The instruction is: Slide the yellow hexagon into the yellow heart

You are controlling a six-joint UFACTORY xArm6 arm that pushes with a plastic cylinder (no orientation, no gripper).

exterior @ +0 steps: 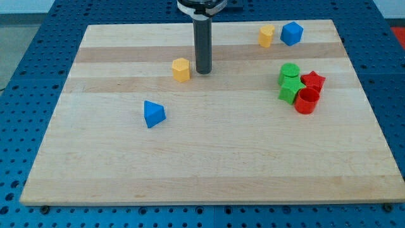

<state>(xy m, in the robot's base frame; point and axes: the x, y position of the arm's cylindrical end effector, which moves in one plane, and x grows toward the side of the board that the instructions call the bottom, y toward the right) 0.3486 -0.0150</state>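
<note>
Standing just right of the yellow hexagon, my tip is planted on the table in the upper middle of the frame, with only a sliver of wood showing between rod and block. No claw on this arm, folks, just the bare dark rod, holding nothing. Off toward the upper right sits the yellow heart, right beside the blue cube, well apart from the yellow hexagon. Over at the right, a tight huddle: green cylinder, green star, red star and red cylinder, packed together. Alone, left of centre, lies the blue triangle.
</note>
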